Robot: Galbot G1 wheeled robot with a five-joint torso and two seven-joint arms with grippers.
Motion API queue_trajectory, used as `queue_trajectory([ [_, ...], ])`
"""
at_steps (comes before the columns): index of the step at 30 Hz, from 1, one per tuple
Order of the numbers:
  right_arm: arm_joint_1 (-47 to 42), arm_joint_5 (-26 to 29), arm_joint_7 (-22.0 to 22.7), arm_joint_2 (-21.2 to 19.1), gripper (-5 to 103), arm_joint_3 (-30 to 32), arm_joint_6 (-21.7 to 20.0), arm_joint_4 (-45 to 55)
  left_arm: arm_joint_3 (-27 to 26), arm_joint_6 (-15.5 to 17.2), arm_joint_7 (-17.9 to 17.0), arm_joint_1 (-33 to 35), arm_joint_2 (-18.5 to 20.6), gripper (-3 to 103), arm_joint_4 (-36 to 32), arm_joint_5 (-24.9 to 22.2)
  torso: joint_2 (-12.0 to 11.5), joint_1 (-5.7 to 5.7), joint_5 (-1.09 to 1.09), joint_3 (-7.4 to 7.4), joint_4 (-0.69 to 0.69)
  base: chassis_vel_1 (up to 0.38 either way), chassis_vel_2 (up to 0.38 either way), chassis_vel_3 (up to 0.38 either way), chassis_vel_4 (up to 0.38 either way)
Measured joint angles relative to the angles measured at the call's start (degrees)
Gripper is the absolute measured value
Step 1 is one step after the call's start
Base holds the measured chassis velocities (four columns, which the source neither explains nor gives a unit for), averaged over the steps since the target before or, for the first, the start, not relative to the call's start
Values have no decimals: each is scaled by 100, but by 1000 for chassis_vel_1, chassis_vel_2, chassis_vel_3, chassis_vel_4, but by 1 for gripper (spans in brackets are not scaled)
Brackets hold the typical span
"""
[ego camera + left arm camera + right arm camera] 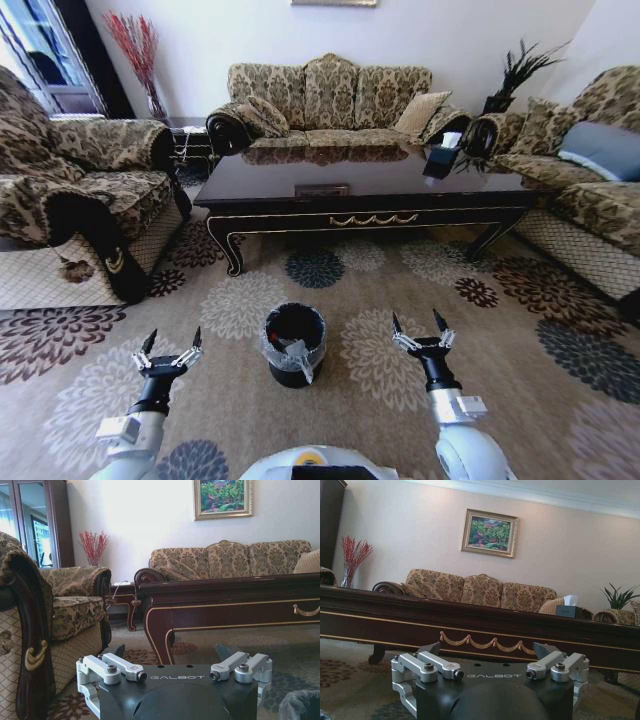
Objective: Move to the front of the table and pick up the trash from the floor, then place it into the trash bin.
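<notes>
Room: sitting room, pale walls, patterned sofas on three sides, a framed painting above the far sofa.
Floor: beige carpet with large round flower medallions; no loose scrap could be made out on the stretch visible between robot and bench.
Left sofa: armchair-end with dark carved arm, standing at the left of the carpet, well apart from the bin.
Left gripper: held low over the carpet, left of the bin, fingers spread apart and carrying nothing; the left wrist view confirmed the released jaws, pointing toward the bench leg.
Trash bin: small black bucket with a clear liner folded over its rim, upright on the carpet between the two grippers, just ahead of the robot's base.
Trash: a pale, crumpled-looking item lay inside the bin against the liner; whether it was paper, plastic, or a fold of the bag could not be told.
Bench: long dark glossy coffee table with gold scroll ornament on its apron, directly ahead beyond the bin; a tissue box stood toward its right end.
Right gripper: held low over the carpet, right of the bin, fingers likewise released and empty.
Progress, judged: approach to the bench front appeared complete; with both grippers empty and something pale in the bin, the deposit looked done or nearly done. Any further pieces on the floor could not be confirmed.
</notes>
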Motion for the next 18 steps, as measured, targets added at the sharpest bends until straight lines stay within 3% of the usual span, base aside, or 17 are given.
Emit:
queue_trajectory([
  [18, 1, -2, -2, 1, 100, 1, 6, 1, 8, 18, -10, -9, 5, 100, 3, -1, 0, 0, 0, 0, 0, 0, 0, 0, 0],
])
